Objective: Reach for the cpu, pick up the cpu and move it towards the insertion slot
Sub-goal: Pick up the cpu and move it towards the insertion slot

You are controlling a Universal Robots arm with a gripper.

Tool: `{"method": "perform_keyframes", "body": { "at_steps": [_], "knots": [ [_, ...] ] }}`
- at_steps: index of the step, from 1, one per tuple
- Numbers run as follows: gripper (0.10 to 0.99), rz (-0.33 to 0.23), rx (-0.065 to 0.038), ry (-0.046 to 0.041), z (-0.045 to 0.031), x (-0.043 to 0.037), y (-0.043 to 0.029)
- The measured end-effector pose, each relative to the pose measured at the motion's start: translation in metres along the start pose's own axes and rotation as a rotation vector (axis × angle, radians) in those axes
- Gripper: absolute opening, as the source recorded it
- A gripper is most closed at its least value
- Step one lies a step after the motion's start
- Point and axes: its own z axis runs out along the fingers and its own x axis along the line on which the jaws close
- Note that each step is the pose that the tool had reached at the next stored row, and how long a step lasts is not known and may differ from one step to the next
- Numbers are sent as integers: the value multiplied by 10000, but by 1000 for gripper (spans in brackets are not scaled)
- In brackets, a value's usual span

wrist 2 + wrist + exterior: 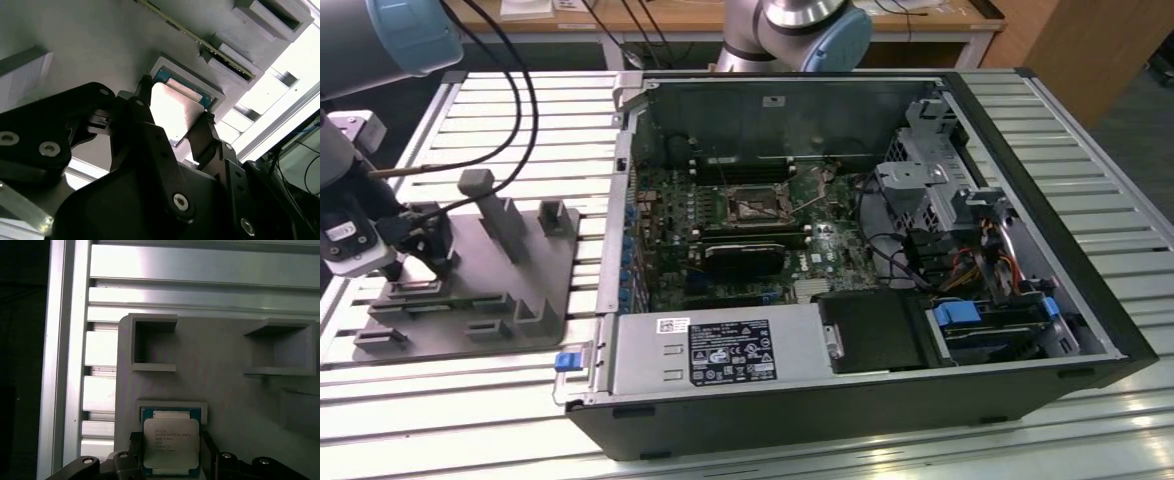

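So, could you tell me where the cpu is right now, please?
The cpu lies in a recess of the grey fixture, directly under the gripper, at the exterior view's left, outside the computer case.

The cpu (171,442) is a small, flat, square chip. In the first wrist view its silvery-white metal face carries faint print and has a blue-green border. It lies flat and face up, seated in a pale raised frame on the grey fixture (547,272) at the lower left of the exterior view. The insertion slot (758,207) is a silvery metal-framed square socket with a dark centre. It sits on the motherboard (834,250) just above the middle of that frame, well apart from the chip.
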Motion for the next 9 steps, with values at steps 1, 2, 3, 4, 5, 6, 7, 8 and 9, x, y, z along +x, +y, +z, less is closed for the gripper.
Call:
{"method": "perform_keyframes", "body": {
  "at_steps": [1,2,3,4,5,6,7,8,9],
  "knots": [
    [541,0,1,1,-20,0,1],
    [541,1,1,2,-40,0,2],
    [541,0,1,1,-60,0,2],
    [541,0,1,0,-81,-1,3],
    [541,0,0,1,-101,-1,4],
    [541,0,1,1,-120,-1,5],
    [541,1,1,2,-139,-1,6],
    [541,0,1,2,-158,-1,7],
    [541,0,1,2,-179,-1,8]
  ]
}}
